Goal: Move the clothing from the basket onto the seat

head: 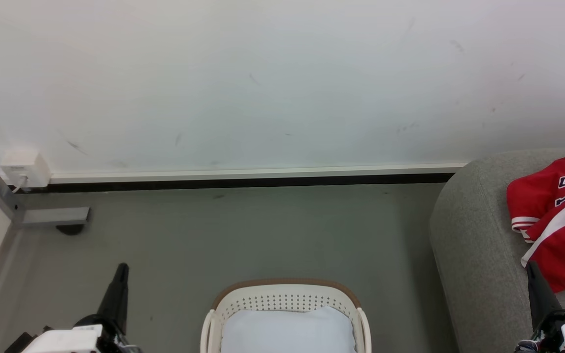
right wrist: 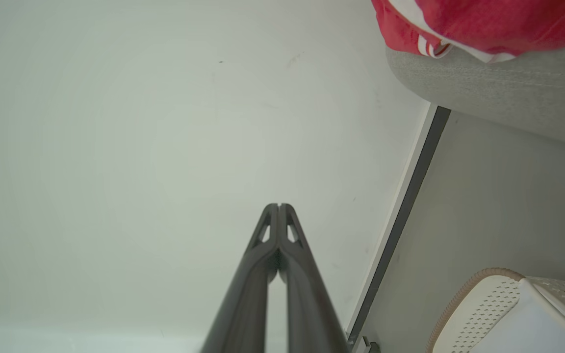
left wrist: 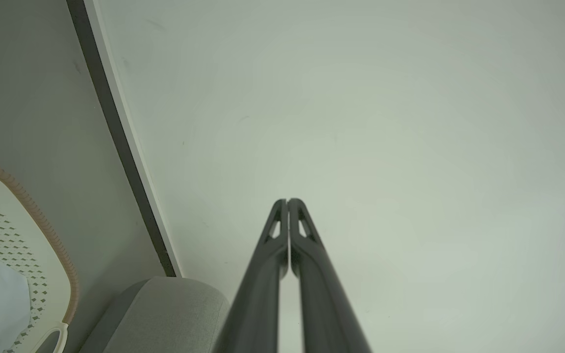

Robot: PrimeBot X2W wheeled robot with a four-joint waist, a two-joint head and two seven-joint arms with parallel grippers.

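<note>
The cream-white perforated plastic basket (head: 287,300) with a brown rim stands on the grey floor (head: 263,235) at 6 o'clock in the head view and holds a pale bluish-white pad (head: 287,329). The crumpled red clothing (head: 559,215), with a broad white stripe and dark white-edged lettering, lies on the light-grey fabric seat (head: 474,245) at 3 o'clock. The left jaws at 7 o'clock and the right jaws at 5 o'clock are pressed together, gripping nothing.

Soft, even, fairly bright light is spread across the scene, and only faint shadows are cast on the grey floor (head: 263,235). The white wall (head: 263,73) is rendered with a greenish tint. In the wrist views the corners are darkened, and the fingers (left wrist: 260,304) of the left gripper (left wrist: 288,203) are softened toward the bottom edge.
</note>
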